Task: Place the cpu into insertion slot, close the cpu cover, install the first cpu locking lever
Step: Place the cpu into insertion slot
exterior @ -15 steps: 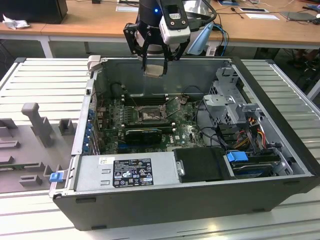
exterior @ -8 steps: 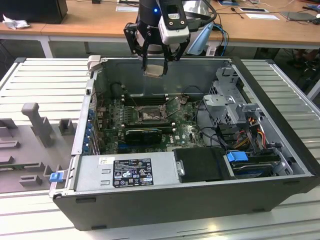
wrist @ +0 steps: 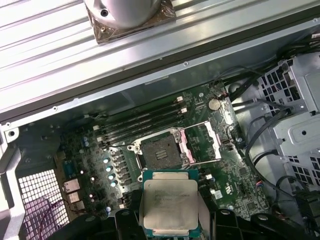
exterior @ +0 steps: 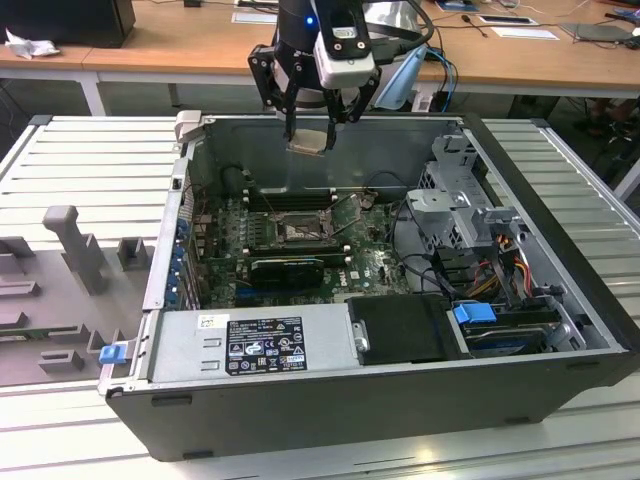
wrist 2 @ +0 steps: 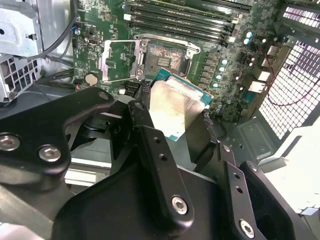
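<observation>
While claw (exterior: 312, 137) grips cpu (wrist: 170, 202), flat, face up

Setting: robotics lab or office test bay. Open computer case (exterior: 330, 400) on slatted metal table (exterior: 90, 150); grey fixtures (exterior: 75, 245) at 9 o'clock; wooden tables (exterior: 180, 55) with papers (exterior: 525, 32) at 12 o'clock.

The cpu (wrist: 169, 204) has a pale metal face, smooth with a soft satin shine. The cpu cover (wrist 2: 106, 60) is bright bare metal. The gripper (exterior: 312, 130) is matt black, perhaps plastic. The circuit board (wrist: 235, 185) looks green and slightly glossy.
</observation>
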You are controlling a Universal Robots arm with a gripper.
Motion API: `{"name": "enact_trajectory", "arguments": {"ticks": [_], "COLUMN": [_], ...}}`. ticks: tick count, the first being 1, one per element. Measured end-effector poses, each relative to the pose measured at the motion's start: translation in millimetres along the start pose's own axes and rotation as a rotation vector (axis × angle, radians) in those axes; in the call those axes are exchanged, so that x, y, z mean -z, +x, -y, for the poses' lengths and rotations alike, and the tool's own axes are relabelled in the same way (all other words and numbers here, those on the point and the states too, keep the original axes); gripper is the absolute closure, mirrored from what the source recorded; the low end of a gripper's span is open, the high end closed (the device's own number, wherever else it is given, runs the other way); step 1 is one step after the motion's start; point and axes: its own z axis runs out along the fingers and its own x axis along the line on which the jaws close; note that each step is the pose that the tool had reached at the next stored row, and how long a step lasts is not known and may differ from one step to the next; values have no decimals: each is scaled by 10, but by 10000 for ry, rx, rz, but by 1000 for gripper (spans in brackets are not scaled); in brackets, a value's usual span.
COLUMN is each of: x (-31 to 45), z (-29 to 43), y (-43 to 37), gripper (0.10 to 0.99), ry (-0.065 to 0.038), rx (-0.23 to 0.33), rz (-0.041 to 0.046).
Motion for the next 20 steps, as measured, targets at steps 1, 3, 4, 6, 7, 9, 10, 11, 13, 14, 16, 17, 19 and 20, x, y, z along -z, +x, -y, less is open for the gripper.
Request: {"name": "enact_trajectory", "arguments": {"ticks": [1,3,4,6,7,9,10,11,13,14,16,17,19,20], "x": [0,0,0,0,0,0,0,0,0,0,0,0,0,0], "z": [0,0,0,0,0,0,0,0,0,0,0,0,0,0], "y": [0,0,0,0,0,0,0,0,0,0,0,0,0,0], "gripper": [561,561,561,561,561,561,561,561,561,561,561,561,561,561], "ry": [-1,-2,-4,-4,-5,-6,-8,-8,-10,-11,-12,-13,-14,-15], "rx": [-35,-113,-159,-231,-266,-342,-394,-422,-495,-532,-605,-642,-719,-752], "rz": [3,10,15,21,24,31,36,38,45,48,55,58,65,68]}}
